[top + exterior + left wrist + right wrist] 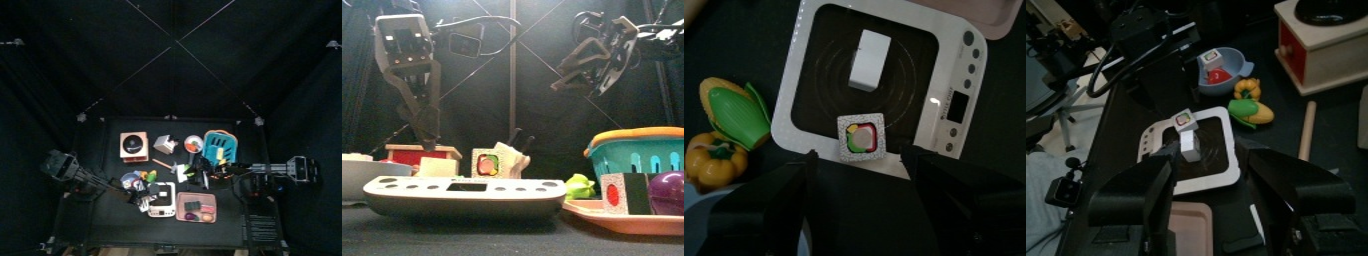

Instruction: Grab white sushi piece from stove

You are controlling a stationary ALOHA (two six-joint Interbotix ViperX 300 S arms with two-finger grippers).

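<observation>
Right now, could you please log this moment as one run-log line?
left tool: open, above small white rectangular toy stove | plain white block-shaped sushi piece: on stove, ungrasped | right tool: raised, idle

Black curtains (80, 60) close in the pen on every side but one, hanging in soft vertical folds behind the table in the front view. Seen from above, thin pale lines cross diagonally over the dark enclosure and meet above the middle. The small black table (107, 205) sits low in the top view, its surface dark and matte. Light is dim, falling mainly on the tabletop.
</observation>
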